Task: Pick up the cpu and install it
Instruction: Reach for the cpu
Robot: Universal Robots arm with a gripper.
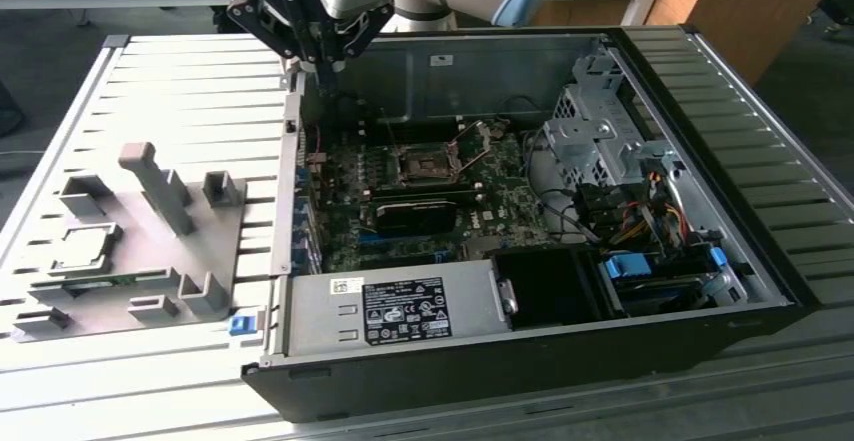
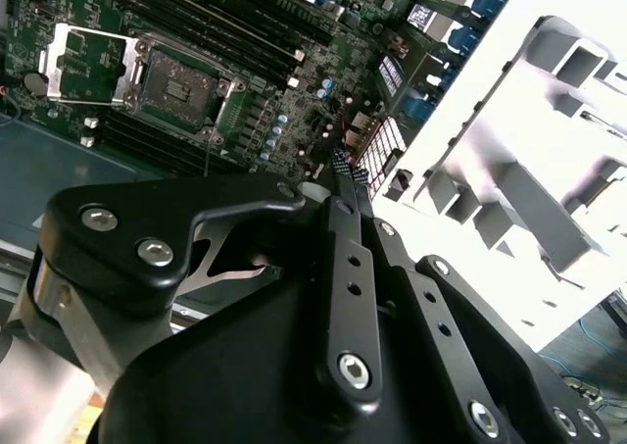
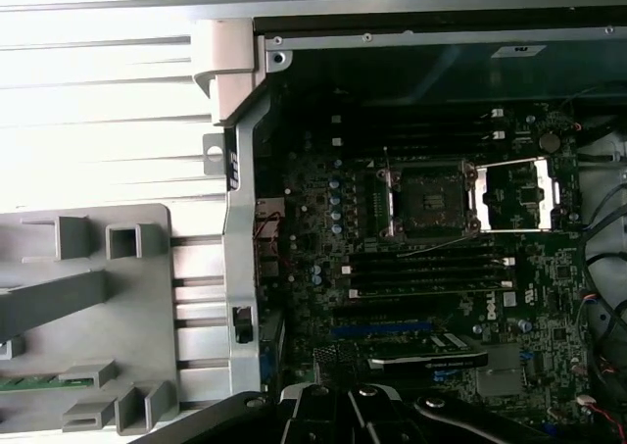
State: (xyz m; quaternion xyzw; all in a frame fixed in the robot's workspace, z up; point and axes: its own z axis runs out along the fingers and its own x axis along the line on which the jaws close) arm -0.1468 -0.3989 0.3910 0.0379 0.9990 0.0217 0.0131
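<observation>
The table point(image 1: 174, 81) is ribbed, pale brushed metal. The holder point(image 1: 147, 253) looks like matt grey plastic. The cpu point(image 1: 83, 247) has a silvery metal top. The gripper point(image 2: 345, 172) is matt black with shiny screws point(image 2: 354, 370). The motherboard point(image 3: 549, 297) is glossy green.

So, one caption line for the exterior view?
Black end effector above open black computer case; small silvery square cpu on grey tray.

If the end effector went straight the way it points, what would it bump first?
The end effector would likely meet the motherboard edge beside the case wall, though depth is unclear.
</observation>
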